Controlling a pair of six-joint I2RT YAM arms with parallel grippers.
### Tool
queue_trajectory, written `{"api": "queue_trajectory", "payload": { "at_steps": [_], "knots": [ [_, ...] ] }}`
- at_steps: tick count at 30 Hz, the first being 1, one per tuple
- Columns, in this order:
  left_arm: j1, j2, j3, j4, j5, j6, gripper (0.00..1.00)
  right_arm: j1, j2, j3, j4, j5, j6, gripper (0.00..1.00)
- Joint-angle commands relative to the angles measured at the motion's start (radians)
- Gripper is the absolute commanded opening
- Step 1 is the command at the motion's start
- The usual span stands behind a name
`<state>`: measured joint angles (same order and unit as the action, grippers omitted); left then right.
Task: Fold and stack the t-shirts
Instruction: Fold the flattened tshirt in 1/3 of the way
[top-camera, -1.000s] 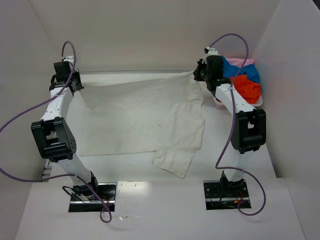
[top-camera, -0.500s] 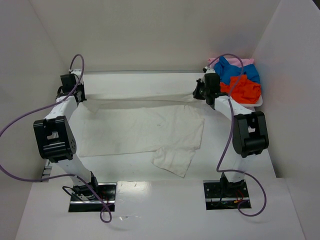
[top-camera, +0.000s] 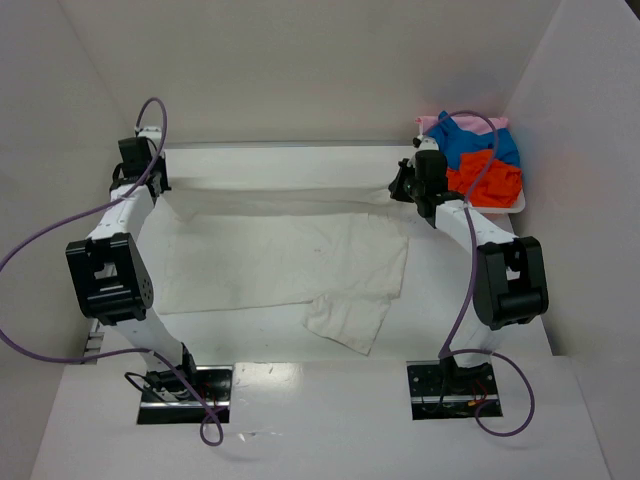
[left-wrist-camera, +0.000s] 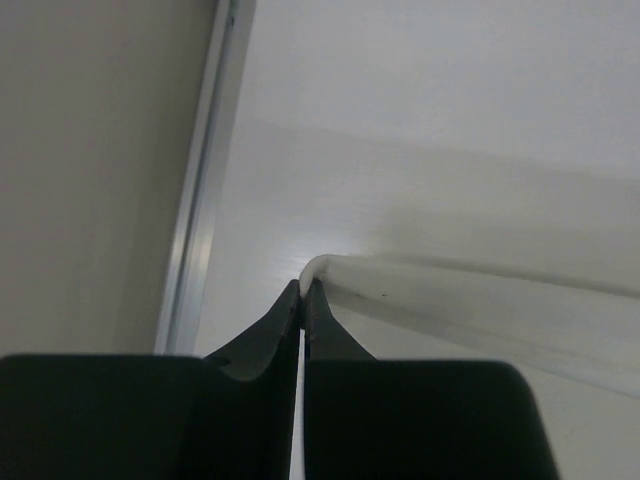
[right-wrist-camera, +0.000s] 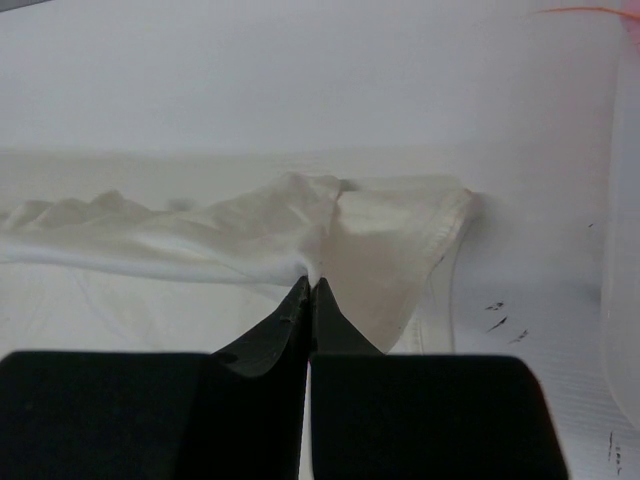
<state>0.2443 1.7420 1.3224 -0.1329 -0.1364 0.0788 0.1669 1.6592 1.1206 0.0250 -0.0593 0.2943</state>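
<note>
We count four t-shirts. One off-white t-shirt (top-camera: 290, 255) lies left of the tray (top-camera: 508, 209). Three are heaped in the tray: one blue t-shirt (top-camera: 468, 142), one orange-red t-shirt (top-camera: 492, 180) and one pink t-shirt (top-camera: 434, 123). Trays: one. Arms (top-camera: 108, 280): two, one left of the tray and one in front of it, one tool each: left tool (left-wrist-camera: 302, 288), right tool (right-wrist-camera: 308, 284). Purple cables (top-camera: 30, 250): two. Base plates (top-camera: 185, 395): two. Worktop (top-camera: 300, 350): one.

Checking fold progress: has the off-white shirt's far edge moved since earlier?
Yes. The off-white shirt has its far edge pulled nearer, away from the table's back rim.
</note>
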Motion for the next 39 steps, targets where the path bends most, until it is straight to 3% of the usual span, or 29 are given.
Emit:
{"api": "queue_trajectory", "payload": {
  "at_steps": [1,6,11,17,27,31,35,39],
  "knots": [
    [0.013,0.007,0.132,0.033,-0.039,0.021,0.0,-0.043,-0.038,0.067,0.05,0.069,-0.03,0.0],
    [-0.006,0.066,0.245,0.013,-0.009,0.048,0.0,-0.043,0.02,0.18,0.019,0.069,-0.064,0.0],
    [-0.04,0.067,0.233,0.068,0.003,0.16,0.0,-0.043,0.062,0.264,0.009,0.059,-0.083,0.0],
    [-0.091,0.109,0.219,0.127,-0.103,0.252,0.0,-0.043,0.137,0.346,-0.013,0.059,-0.106,0.0],
    [-0.109,0.229,0.158,0.279,-0.282,0.314,0.0,-0.043,0.232,0.357,0.006,0.049,-0.124,0.0],
    [-0.109,0.27,0.169,0.314,-0.292,0.316,0.0,-0.043,0.257,0.357,0.015,0.049,-0.124,0.0],
    [-0.109,0.258,0.076,0.413,-0.302,0.325,0.0,-0.043,0.255,0.318,0.024,0.049,-0.115,0.0],
    [-0.099,0.191,-0.008,0.515,-0.191,0.334,0.0,-0.043,0.231,0.286,0.033,0.058,-0.115,0.0]
  ]
}}
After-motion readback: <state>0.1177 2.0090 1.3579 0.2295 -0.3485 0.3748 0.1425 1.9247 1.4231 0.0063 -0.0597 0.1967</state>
